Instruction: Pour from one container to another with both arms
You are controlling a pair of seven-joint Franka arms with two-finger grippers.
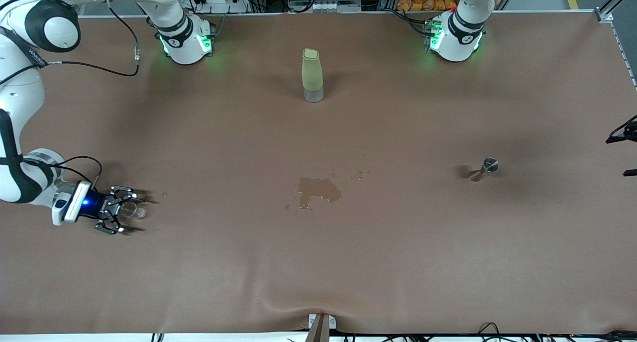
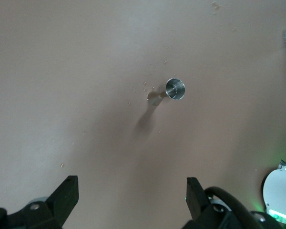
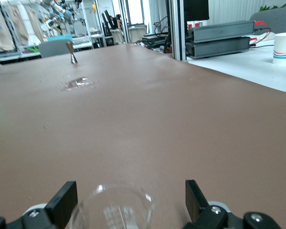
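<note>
While my right tool (image 1: 130,212) stood apart around the glass cup (image 1: 133,211) on the desk (image 1: 318,262), my left tool (image 2: 132,193) hung apart well away from the steel jigger (image 2: 175,88).

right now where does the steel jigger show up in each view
Front view: steel jigger stands toward the left arm's end of the table, away from the spill.
Left wrist view: the jigger is seen from above, well ahead of the open left claw.
Right wrist view: tiny, far up the table.
Shared landmark: the wet spill, in the front and right wrist views only.

Brown table (image 1: 398,262), grey floor, metal frames, bright lab windows
</note>
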